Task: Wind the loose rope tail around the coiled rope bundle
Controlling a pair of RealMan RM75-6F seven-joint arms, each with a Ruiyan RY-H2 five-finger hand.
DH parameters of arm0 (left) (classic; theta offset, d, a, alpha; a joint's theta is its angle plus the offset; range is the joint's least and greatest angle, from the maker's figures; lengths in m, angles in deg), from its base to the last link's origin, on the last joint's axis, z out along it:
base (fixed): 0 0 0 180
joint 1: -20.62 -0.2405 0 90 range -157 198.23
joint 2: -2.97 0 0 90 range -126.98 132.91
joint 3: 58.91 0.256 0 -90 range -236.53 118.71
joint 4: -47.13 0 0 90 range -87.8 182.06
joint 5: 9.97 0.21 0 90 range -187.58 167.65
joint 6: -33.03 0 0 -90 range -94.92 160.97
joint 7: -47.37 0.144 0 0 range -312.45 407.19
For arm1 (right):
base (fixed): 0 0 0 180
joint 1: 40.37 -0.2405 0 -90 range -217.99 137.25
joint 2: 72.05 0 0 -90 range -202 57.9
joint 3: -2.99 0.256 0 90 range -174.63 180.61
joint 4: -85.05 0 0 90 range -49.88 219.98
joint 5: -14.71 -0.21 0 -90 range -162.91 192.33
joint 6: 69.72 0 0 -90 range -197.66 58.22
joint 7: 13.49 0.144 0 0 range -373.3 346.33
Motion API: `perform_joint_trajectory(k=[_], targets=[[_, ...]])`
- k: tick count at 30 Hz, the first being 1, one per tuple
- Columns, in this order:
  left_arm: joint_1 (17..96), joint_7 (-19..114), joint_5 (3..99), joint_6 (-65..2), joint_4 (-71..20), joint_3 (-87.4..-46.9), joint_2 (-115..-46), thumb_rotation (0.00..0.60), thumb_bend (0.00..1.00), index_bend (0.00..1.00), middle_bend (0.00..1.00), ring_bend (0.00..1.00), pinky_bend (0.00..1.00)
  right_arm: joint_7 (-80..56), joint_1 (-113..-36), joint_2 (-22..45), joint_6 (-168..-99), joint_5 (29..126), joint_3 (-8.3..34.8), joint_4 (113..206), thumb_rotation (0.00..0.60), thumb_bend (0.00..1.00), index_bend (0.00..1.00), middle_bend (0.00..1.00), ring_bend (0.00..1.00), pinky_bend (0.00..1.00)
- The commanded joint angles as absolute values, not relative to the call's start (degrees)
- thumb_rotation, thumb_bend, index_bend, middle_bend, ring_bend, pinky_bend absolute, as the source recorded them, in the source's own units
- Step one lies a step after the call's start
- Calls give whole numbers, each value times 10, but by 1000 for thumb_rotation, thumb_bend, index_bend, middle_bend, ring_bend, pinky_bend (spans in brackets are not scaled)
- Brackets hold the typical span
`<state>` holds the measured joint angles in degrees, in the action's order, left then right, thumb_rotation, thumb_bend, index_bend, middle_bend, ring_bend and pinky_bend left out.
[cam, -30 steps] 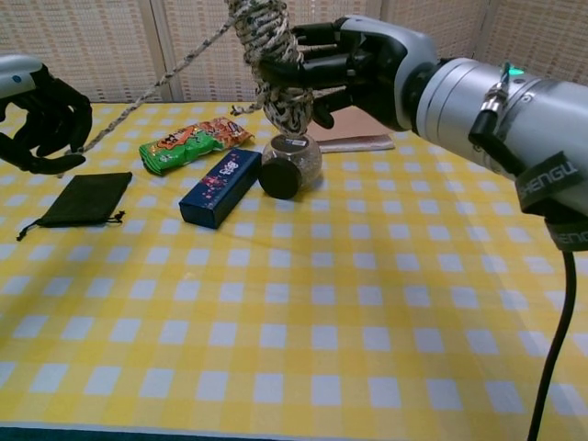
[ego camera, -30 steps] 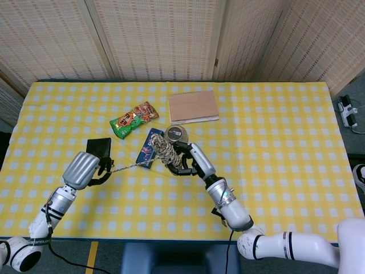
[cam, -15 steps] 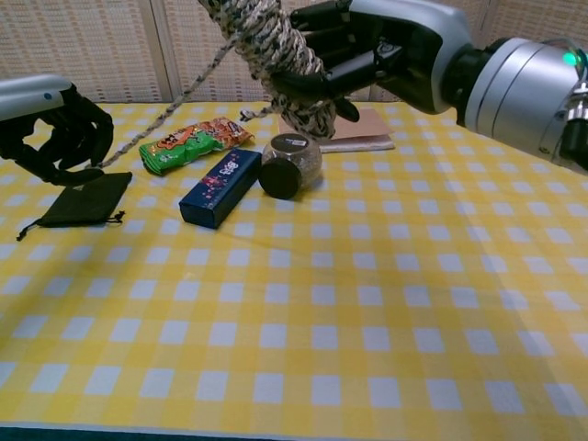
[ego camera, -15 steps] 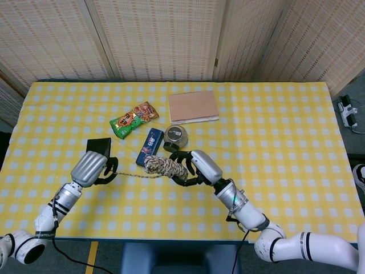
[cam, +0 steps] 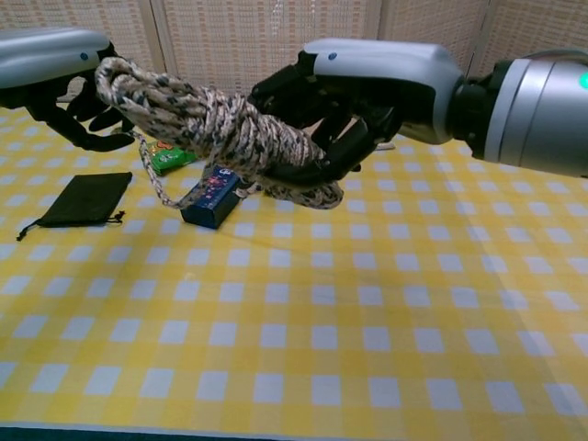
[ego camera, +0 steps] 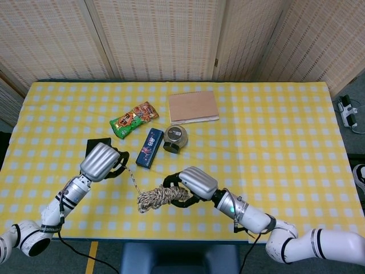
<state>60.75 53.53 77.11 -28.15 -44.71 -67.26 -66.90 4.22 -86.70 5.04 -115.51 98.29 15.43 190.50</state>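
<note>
**Rope winding under way, tail not yet used up**

A coiled rope bundle [ego camera: 162, 197] is held lengthwise above the near part of the checked table [ego camera: 285, 142], gripped by the right hand [ego camera: 191, 184]. Several turns are already seen around the coil (how many cannot be told). The loose rope tail [ego camera: 132, 178] runs from the bundle up to the left hand [ego camera: 105, 164], whose fingers are closed on it. A stretch of tail remains to be wound, so the task is judged partly done.

Rough, perhaps fibrous rope bundle [cam: 220, 129]
</note>
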Motion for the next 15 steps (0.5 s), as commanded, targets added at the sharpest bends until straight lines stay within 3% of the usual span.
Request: perform_joint_trajectory(k=[1,8,15], targets=[[617,580,780,-296,-466,-686,-659,600,546,655,801,750,746,-18,-888,43,-1123,934,149,1928,600,466,959,771,829,775],[627,639,793,-315,-491,-698,-664,600,545,652,801,750,746,-124,-926,66,-1109,787,154,1947,600,465,960,771,831,775],[632,687,810,-331,-512,-701,-677,600,546,647,801,750,746,-193,-971,109,-1142,631,161,1949,600,464,972,780,845,775]])
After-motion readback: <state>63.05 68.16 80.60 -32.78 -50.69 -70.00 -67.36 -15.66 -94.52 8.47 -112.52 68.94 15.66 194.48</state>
